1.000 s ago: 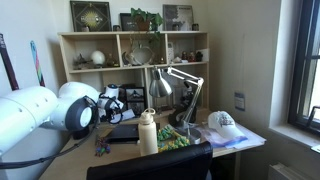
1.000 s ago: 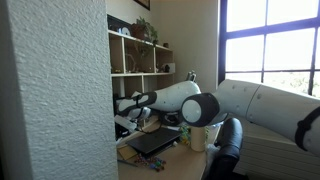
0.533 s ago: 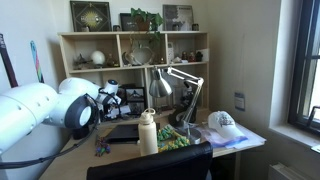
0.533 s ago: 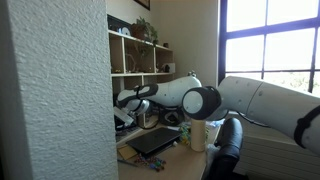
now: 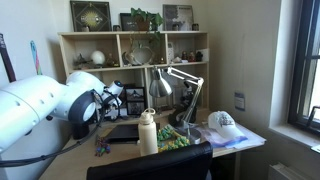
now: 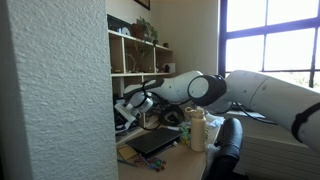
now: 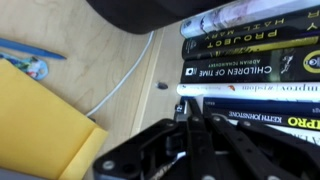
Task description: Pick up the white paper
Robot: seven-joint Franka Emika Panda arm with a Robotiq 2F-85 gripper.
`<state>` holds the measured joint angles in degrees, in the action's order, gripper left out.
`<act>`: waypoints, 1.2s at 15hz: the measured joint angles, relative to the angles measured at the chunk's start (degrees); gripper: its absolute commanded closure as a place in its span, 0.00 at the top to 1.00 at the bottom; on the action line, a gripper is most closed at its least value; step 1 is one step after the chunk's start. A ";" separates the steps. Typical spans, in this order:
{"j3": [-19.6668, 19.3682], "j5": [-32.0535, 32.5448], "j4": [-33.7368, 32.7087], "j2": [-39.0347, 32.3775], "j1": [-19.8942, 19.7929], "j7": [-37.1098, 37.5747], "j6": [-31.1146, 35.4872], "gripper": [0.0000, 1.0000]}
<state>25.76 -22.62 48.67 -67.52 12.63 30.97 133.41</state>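
Note:
White paper shows on the desk under the white cap in one exterior view. My gripper comes in from the bottom of the wrist view, its two black fingers pressed together with nothing seen between them. It hovers over the wooden desk beside a stack of books. A yellow envelope lies to its left. In both exterior views the gripper is raised in front of the shelf unit, above the desk. The white bottle stands upright on the desk.
A white cap rests on bluish-white sheets at the desk's end. A desk lamp, a black flat device and a wooden shelf unit crowd the desk. A white cable and a blue pen lie there.
The arm has swung and stretched toward the shelf side, carrying the gripper up and away from the bottle. Nothing on the desk has moved.

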 measured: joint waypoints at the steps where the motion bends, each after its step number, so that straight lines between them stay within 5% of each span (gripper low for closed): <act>1: 1.33 -0.97 2.44 0.99 -1.29 -0.63 -1.06 0.00; 12: 4.40 -3.78 29.65 18.06 -9.38 0.91 -8.36 0.00; 18: -2.76 -11.50 42.99 30.61 -7.60 0.68 -19.88 0.00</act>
<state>23.01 -34.13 91.66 -36.92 5.03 31.65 113.53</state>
